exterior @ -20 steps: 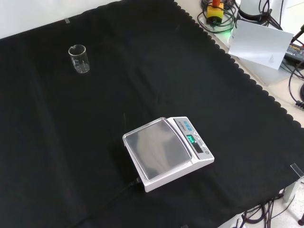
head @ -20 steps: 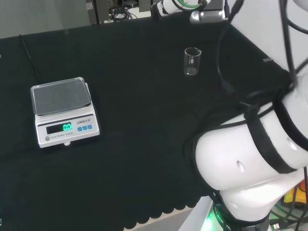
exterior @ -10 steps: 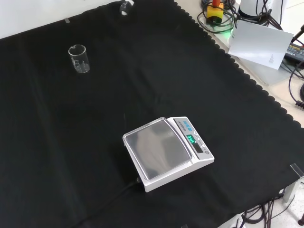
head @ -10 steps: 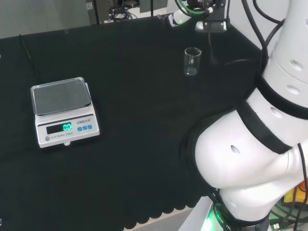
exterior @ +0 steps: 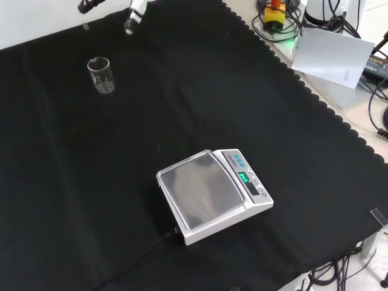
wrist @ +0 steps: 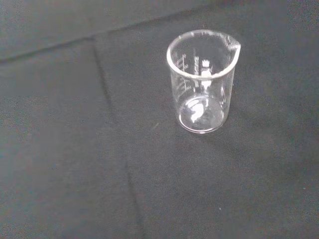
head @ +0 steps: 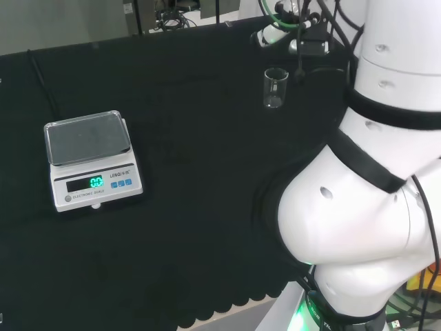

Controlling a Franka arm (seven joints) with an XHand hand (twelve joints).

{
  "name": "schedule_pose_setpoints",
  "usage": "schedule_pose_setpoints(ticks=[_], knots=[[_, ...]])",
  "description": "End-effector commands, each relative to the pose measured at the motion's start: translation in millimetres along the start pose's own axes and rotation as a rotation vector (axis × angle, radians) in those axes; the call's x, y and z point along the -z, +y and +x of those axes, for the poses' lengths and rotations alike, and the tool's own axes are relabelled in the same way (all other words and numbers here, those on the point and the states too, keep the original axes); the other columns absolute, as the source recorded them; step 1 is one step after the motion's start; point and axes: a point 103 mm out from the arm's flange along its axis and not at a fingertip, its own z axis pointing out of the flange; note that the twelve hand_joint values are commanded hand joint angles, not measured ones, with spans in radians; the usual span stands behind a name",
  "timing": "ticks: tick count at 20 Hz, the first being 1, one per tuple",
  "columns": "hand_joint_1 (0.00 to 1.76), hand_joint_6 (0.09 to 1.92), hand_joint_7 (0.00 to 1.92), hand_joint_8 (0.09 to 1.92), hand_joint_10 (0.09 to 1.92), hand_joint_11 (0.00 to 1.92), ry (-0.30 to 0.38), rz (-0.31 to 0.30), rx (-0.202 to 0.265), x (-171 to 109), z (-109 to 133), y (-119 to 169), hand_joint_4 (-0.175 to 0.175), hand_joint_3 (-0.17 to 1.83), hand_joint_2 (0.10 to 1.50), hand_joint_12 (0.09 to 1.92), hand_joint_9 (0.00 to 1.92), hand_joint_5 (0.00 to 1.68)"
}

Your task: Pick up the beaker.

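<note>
A small clear glass beaker stands upright and empty on the black cloth, just right of centre in the head view and at the upper left of the front view. The wrist view looks down on the beaker from close by, spout turned away. The hand reaches in at the top edge of the front view, up and to the right of the beaker, apart from it. Its white finger looks straight and holds nothing. In the head view the hand hangs just beyond the beaker.
A white digital scale with a lit green display sits at the left in the head view, and low in the middle of the front view. The arm's white links take up the right of the head view. Cables and gear lie past the cloth's scalloped edge.
The hand has come into the front view from the top and moved left, closer to the beaker. The arm's links have shifted up at the right of the head view. Beaker and scale have not moved.
</note>
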Motion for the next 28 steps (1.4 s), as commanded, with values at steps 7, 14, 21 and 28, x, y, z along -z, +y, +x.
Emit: schedule_pose_setpoints(ticks=[7, 14, 21, 28], knots=[[0.52, 0.09, 0.0, 0.34, 0.82, 0.0, 0.106, 0.065, -0.013, -78.4, -46.8, 106.6, 0.031, 0.17, 0.71, 1.06, 0.01, 0.01], [0.52, 0.09, 0.0, 0.33, 0.82, 0.0, 0.106, 0.106, -0.016, -95.4, -42.3, 101.3, 0.032, 0.17, 0.71, 1.06, 0.01, 0.01], [0.52, 0.09, 0.0, 0.32, 0.82, 0.0, 0.103, 0.116, 0.005, -98.2, -26.5, 95.1, 0.035, 0.17, 0.71, 1.05, 0.01, 0.01], [0.51, 0.09, 0.0, 0.32, 0.82, 0.0, 0.081, 0.153, -0.001, -118.9, -13.0, 108.7, 0.038, 0.17, 0.71, 1.05, 0.01, 0.01]])
